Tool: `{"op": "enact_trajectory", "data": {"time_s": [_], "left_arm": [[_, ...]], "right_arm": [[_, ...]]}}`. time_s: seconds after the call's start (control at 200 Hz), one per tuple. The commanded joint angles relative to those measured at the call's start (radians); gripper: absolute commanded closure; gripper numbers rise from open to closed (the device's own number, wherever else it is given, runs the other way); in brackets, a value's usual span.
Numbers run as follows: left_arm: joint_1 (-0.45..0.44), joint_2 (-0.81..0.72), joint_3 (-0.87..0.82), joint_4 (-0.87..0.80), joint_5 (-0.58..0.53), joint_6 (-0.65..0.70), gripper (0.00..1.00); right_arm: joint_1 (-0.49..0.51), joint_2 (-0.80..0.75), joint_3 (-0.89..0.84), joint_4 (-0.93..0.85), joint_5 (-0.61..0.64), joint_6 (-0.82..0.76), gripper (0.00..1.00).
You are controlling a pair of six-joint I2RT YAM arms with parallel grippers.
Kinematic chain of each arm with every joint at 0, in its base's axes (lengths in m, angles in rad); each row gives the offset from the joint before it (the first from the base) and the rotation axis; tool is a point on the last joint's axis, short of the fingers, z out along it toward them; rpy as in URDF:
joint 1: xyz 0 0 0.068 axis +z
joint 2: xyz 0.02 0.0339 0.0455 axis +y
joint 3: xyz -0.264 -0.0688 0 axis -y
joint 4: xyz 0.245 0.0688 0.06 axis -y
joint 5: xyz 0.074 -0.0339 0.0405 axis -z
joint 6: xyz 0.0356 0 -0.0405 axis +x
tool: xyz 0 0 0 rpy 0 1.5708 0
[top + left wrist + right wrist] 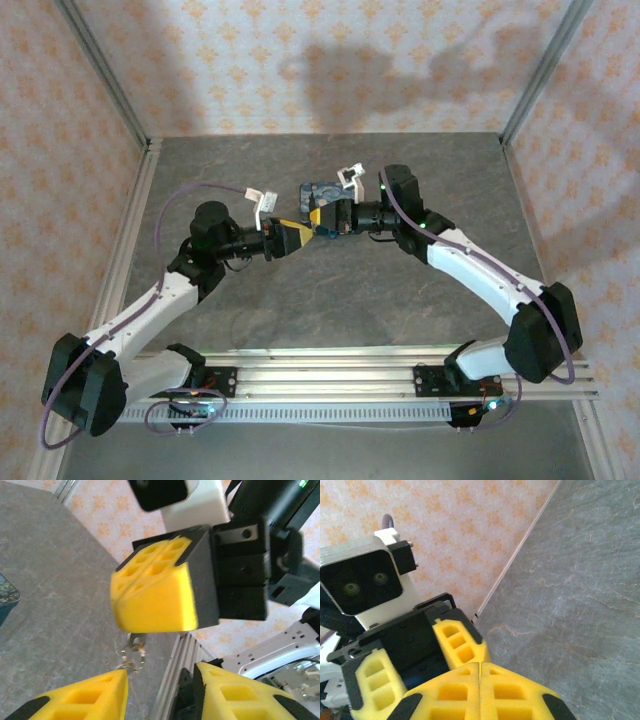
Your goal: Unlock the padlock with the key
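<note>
My right gripper (322, 224) is shut, its yellow tips pressed flat together (480, 672). In the left wrist view a small metal ring with the thin silvery key (133, 652) dangles from under those shut tips (155, 597), so the grip seems to be on the key itself, with its ring end hanging free. My left gripper (298, 236) faces it tip to tip above mid table. It stands open (160, 695) with a wide gap, and the dangling metal ends close to its left finger (85, 697). The padlock is hidden.
The blue-and-yellow Starry Night tin (318, 190) lies on the grey table just behind the two grippers, and its edge (7, 596) is in the left wrist view. Aluminium rails (330, 362) run along the near edge. Papered walls close in the back and sides.
</note>
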Motion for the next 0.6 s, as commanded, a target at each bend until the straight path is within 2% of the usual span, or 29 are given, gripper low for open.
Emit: {"op": "enact_trajectory", "data": {"time_s": [0.0, 0.115, 0.4, 0.596], "left_arm": [[0.006, -0.005, -0.007, 0.101, -0.014, -0.066, 0.64], [0.006, 0.006, -0.002, 0.125, -0.021, -0.085, 0.70], [0.006, 0.065, -0.016, 0.256, -0.050, -0.180, 0.71], [0.006, 0.064, -0.007, 0.214, -0.064, -0.148, 0.71]], "right_arm": [[-0.003, -0.023, -0.026, 0.162, 0.019, 0.061, 1.00], [-0.003, -0.030, -0.046, 0.213, 0.019, 0.087, 1.00], [0.000, -0.035, -0.082, 0.299, 0.019, 0.149, 1.00], [0.003, -0.038, -0.084, 0.310, 0.014, 0.161, 1.00]]}}
